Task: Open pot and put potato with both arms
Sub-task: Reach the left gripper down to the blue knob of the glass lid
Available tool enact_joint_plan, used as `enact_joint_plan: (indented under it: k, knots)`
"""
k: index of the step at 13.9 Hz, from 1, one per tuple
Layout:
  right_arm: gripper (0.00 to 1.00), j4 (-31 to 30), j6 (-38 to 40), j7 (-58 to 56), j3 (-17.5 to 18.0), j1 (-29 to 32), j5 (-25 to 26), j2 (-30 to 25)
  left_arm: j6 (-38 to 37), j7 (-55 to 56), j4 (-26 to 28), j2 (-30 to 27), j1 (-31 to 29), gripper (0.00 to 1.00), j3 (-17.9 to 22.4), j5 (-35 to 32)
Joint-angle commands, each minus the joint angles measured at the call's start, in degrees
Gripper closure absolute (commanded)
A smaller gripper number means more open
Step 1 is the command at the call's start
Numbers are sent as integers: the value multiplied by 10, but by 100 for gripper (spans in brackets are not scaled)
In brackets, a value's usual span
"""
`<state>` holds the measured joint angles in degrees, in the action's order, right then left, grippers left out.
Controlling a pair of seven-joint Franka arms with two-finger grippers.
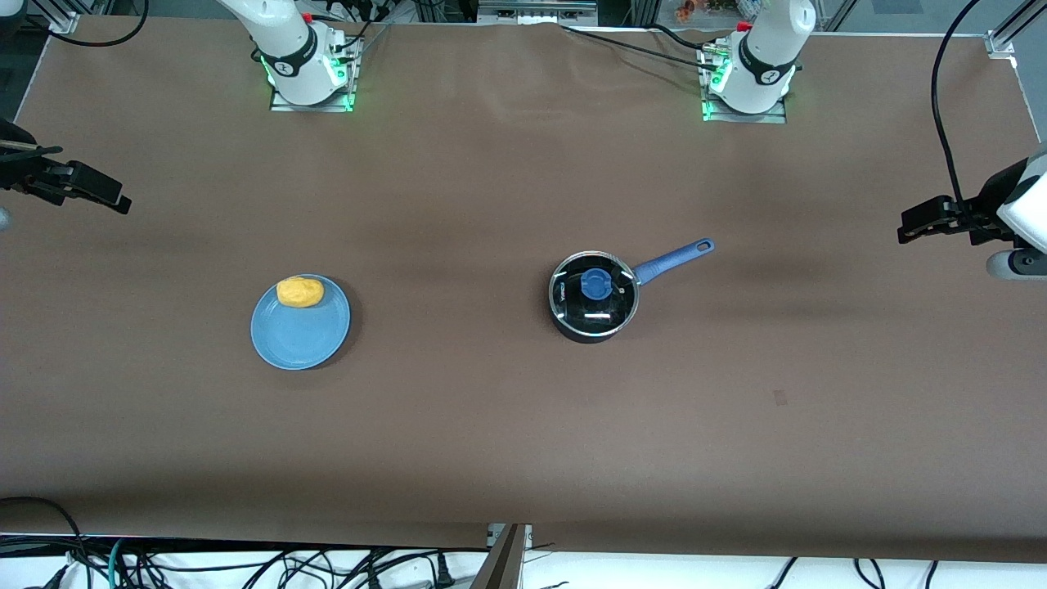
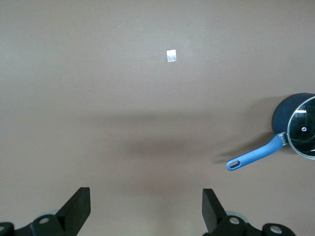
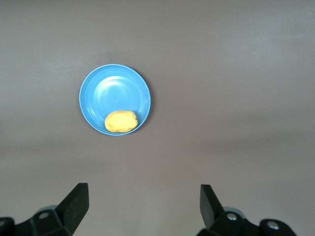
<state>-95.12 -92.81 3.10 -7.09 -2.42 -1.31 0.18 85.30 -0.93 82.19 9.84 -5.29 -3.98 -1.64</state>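
The black pot (image 1: pixel 595 296) stands on the brown table with its glass lid and blue knob (image 1: pixel 595 284) on, its blue handle (image 1: pixel 672 257) pointing toward the left arm's end. It also shows in the left wrist view (image 2: pixel 299 125). The yellow-orange potato (image 1: pixel 300 292) lies on a light-blue plate (image 1: pixel 300 331), toward the right arm's end; the potato also shows in the right wrist view (image 3: pixel 120 121). My left gripper (image 1: pixel 908 225) hangs open and empty over the table's left-arm end. My right gripper (image 1: pixel 119 202) hangs open and empty over the right-arm end.
A small pale tag (image 2: pixel 171 56) lies on the bare tabletop, nearer to the front camera than the pot. Cables run along the table's front edge and by the arm bases (image 1: pixel 311 74).
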Motion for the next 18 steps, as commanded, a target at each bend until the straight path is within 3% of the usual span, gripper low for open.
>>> enact_joint_plan:
  k: [1, 7, 10, 15, 18]
  knots:
    - [0, 13, -1, -10, -1, 1, -4, 5, -12, -6, -8, -4, 3, 0, 1, 3]
    - [0, 13, -1, -10, -1, 2, -5, 5, 20, -4, 16, 2, -2, 0, -5, 22]
    - [0, 13, -1, -10, -1, 3, -4, 5, 76, 75, 36, 21, 12, 0, -24, 56]
    - [0, 13, 4, -7, 2, -1, -5, 4, 218, 280, 34, 115, 105, 0, -53, 48]
    - [0, 13, 11, -5, 7, -5, -5, 1, 253, 360, 28, 164, 167, 0, -52, 49]
